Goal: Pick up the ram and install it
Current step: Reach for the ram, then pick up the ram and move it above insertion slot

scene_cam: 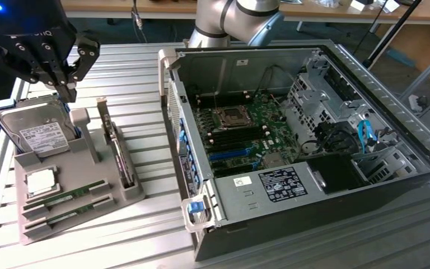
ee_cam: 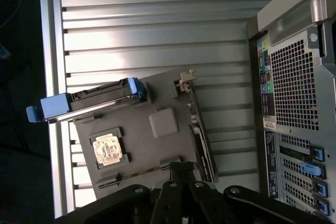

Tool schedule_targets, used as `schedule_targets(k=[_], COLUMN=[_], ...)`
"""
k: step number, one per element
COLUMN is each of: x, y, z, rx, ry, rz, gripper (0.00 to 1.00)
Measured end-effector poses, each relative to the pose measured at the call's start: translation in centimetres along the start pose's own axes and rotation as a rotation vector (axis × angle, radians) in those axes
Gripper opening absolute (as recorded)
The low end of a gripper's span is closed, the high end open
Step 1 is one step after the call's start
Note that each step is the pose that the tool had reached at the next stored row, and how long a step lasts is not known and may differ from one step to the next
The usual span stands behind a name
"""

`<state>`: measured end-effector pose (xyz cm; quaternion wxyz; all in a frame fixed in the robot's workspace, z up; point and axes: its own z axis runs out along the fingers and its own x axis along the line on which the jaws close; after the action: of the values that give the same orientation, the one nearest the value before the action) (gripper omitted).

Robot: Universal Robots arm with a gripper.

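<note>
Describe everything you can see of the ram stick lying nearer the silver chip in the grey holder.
The ram stick is a long, narrow, thin green strip that looks like circuit board. It sits on its long edge in a slot of the grey holder, beside the silver chip and parallel to a second stick of the same kind in the next slot. Only the holder touches it. It is not yet picked up: the closed gripper hangs apart from it, above the hard drive.
</note>
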<state>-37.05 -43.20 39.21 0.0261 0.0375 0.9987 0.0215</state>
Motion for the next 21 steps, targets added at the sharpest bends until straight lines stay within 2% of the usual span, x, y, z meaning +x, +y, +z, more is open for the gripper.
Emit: schedule_targets(k=[12, 21], x=[0.7, 0.7], y=[-1.19, -1.23], z=[-0.09, -0.09], rx=[0.0001, 0.0000], ry=[0.0000, 0.0000], rz=[0.000, 0.000], gripper=[0.11, 0.11])
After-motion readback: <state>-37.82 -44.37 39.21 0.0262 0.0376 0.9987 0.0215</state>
